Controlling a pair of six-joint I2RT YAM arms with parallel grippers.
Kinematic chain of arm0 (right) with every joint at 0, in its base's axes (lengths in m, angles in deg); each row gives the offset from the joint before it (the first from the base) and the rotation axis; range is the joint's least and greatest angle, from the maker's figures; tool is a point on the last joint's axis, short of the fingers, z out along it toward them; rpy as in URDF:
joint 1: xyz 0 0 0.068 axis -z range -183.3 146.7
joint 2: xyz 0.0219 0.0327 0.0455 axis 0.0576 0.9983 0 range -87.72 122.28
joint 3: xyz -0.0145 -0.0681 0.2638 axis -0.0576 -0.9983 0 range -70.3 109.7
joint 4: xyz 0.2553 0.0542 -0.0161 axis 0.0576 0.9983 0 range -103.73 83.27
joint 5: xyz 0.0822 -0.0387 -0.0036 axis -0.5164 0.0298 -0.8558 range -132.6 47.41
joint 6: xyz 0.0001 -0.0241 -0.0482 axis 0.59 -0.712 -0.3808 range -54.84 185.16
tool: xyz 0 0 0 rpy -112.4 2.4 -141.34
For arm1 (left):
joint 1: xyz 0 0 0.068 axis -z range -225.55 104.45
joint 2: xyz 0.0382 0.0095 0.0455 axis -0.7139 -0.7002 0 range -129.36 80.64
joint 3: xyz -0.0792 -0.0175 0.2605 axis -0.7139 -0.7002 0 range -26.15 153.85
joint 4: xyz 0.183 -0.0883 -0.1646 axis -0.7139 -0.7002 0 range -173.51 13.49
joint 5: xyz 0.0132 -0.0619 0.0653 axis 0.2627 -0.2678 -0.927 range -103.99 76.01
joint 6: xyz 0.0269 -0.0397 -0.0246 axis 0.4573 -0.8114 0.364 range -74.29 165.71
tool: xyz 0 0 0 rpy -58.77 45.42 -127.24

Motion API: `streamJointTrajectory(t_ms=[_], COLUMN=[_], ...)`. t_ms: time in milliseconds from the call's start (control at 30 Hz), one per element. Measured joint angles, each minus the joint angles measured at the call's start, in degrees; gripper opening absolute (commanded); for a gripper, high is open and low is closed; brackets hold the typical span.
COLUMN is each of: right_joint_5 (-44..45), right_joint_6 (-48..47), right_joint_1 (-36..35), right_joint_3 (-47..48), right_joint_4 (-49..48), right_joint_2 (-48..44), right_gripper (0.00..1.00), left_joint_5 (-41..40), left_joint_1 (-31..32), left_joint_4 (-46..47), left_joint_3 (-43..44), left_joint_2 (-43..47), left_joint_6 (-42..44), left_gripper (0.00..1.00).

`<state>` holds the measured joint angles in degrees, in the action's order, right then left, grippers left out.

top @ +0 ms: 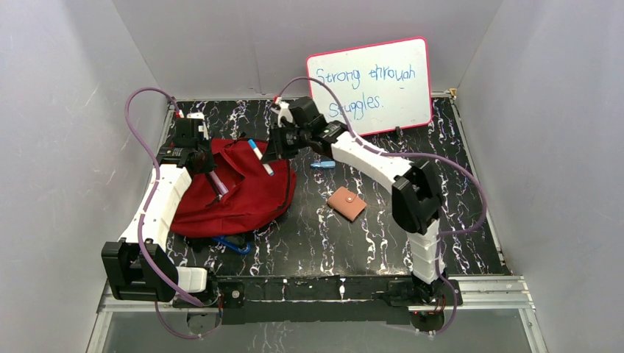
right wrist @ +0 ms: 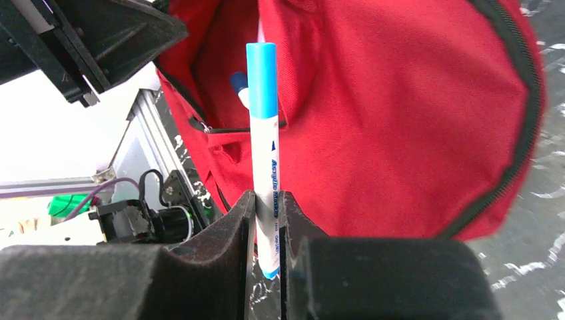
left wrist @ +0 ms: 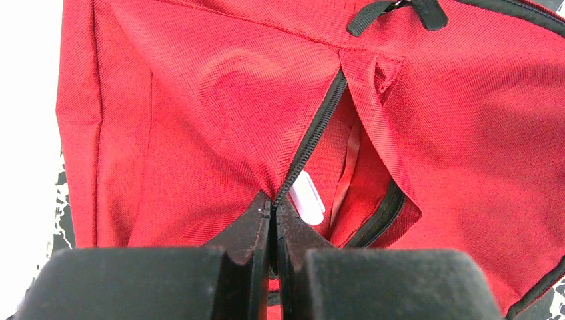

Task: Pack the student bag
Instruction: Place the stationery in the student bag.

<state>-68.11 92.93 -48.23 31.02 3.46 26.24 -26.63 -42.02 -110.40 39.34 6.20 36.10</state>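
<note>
The student bag (top: 246, 198), red with black zippers, lies at the table's left. My left gripper (top: 200, 158) is shut on the zipper edge of its open pocket (left wrist: 313, 133), pinching it at the tips (left wrist: 273, 205). A white object (left wrist: 308, 195) shows inside that pocket. My right gripper (top: 275, 149) is over the bag's far right side, shut on a white marker with a blue cap (right wrist: 263, 127), cap end towards the pocket mouth. In the right wrist view the gripper (right wrist: 266, 200) grips the marker low on its barrel. Another blue-tipped item (right wrist: 240, 90) sits inside the bag (right wrist: 400, 120).
A tan wallet (top: 346, 203) lies right of the bag, and a small blue item (top: 322, 165) behind it. A whiteboard (top: 370, 84) leans on the back wall. A blue loop (top: 234, 245) pokes out under the bag's near edge. Walls enclose the table on three sides.
</note>
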Motion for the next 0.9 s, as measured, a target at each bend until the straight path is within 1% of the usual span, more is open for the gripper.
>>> streamJointTrajectory(t_ms=[167, 367, 533, 900], right_joint_5=[-2.4, -3.6, -4.7, -4.9], right_joint_6=[3.6, 5.7, 7.3, 9.6], right_joint_1=[-3.1, -6.3, -7.9, -8.5], right_joint_3=[7.0, 15.1, 17.4, 21.5], right_joint_4=[-0.2, 0.8, 1.1, 2.0], right_joint_2=[7.0, 13.7, 16.0, 20.5], right_gripper=[0.02, 0.03, 0.03, 0.05], left_joint_5=[0.2, 0.3, 0.5, 1.1], left_joint_1=[0.0, 0.0, 0.0, 0.0], left_joint_4=[0.0, 0.0, 0.0, 0.0], left_joint_3=[0.0, 0.0, 0.0, 0.0], left_joint_2=[0.0, 0.0, 0.0, 0.0], left_joint_6=[0.0, 0.0, 0.0, 0.0], left_gripper=[0.0, 0.0, 0.0, 0.0])
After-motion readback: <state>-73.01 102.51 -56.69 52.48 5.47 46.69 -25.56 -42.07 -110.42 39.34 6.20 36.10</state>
